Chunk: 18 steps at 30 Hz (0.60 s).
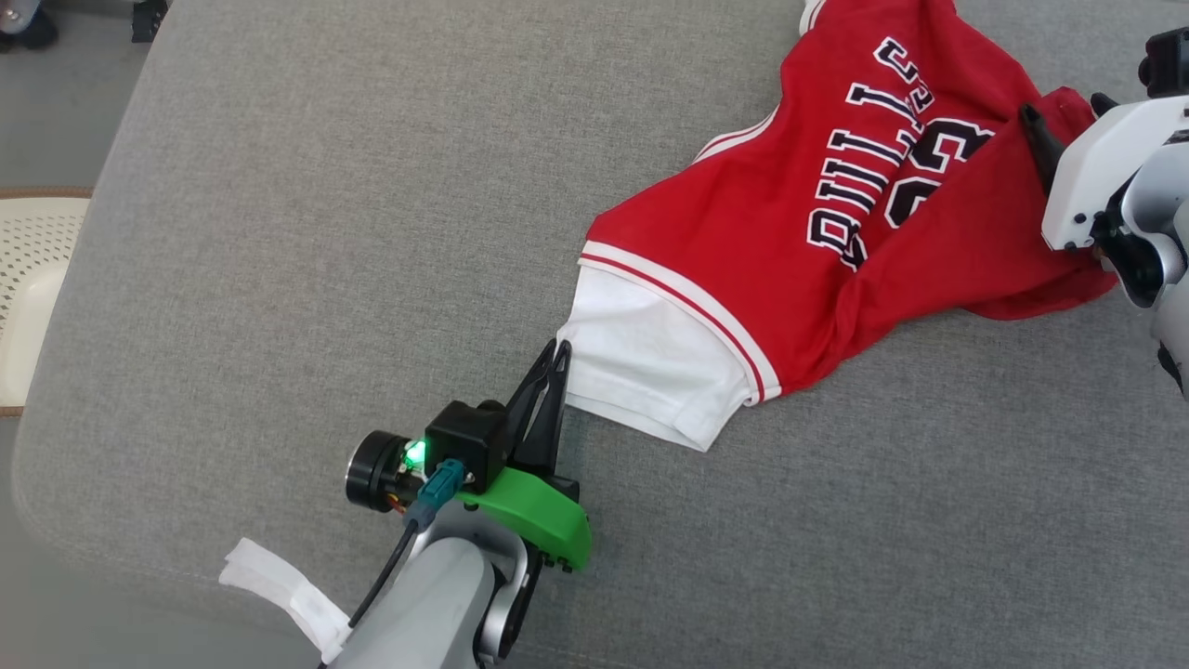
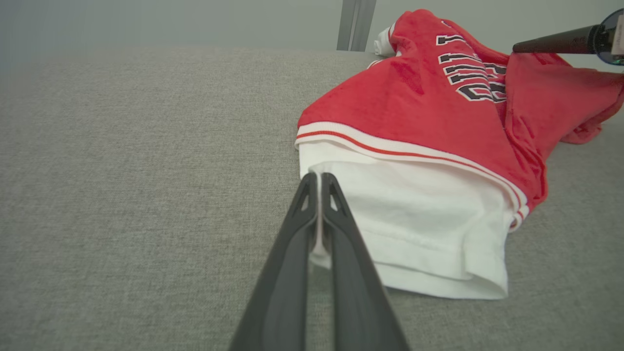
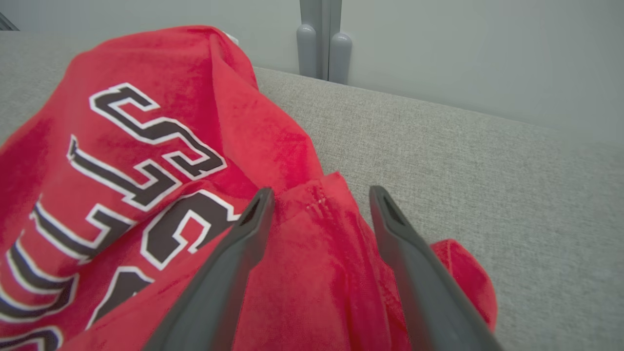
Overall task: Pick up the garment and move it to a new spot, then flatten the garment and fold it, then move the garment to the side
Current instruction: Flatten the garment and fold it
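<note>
Cushion point(image 1: 325, 232), grey and broad, carries everything here. Off its far left edge pokes a cream perforated thing point(image 1: 32, 251), cropped too hard for me to call it a basket or to say what it holds. Moving in: my left gripper point(image 1: 560, 351) is pinched right down on the corner of the white sleeve point(image 1: 641, 372), and a sliver of white cloth shows between the dark fingers in the left wrist view. From that pinch the garment point(image 1: 790, 251) runs away up and to my right, long axis on the diagonal, red body bunched with the lettering creased. At the far end my right gripper point(image 3: 319, 195) stands spread wide, one finger either side of a raised red fold point(image 3: 321, 214), gripping nothing yet. My read: right closes there, then both pull apart along that diagonal to stretch it flat.
</note>
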{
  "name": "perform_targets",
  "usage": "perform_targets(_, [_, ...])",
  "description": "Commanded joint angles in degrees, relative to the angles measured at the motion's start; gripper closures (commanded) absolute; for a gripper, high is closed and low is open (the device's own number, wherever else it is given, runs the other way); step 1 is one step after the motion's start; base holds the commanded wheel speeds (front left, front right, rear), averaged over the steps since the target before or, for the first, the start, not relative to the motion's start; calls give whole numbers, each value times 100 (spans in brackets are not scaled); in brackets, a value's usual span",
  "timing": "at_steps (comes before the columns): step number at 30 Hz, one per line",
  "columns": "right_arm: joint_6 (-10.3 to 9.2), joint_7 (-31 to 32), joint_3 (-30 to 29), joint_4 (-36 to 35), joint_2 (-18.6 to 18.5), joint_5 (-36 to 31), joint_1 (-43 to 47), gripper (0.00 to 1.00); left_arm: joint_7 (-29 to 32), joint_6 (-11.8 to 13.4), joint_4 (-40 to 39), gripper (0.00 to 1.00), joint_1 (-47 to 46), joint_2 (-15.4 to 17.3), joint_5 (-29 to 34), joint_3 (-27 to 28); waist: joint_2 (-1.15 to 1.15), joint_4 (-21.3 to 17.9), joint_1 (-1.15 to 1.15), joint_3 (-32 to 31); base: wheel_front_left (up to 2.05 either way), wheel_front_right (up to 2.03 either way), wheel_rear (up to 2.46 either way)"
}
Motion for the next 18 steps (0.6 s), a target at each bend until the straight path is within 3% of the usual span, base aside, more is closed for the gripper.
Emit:
perform_targets(1, [-2,-46,48,39,-55,80,-103,0,0,40,-23,100,-110,26,-44,-5,0,44,0,74,0,0,0])
perform_targets(8, [-2,-79,370,107,-64,355,-228,1,0,60,-23,100,-143,25,-54,-20,0,37,0,128,0,0,0])
perform_targets(9, [-2,-80,407,112,-64,400,-223,58,0,65,-15,100,-150,25,-56,-22,0,33,0,126,0,0,0])
perform_targets(10, [-2,-84,458,109,-55,444,-205,100,0,68,-7,100,-155,25,-60,-23,0,27,0,117,0,0,0])
perform_targets(18, [-2,-345,904,-20,-104,683,-94,100,0,55,45,100,-81,26,-32,102,0,-101,0,-65,0,0,0])
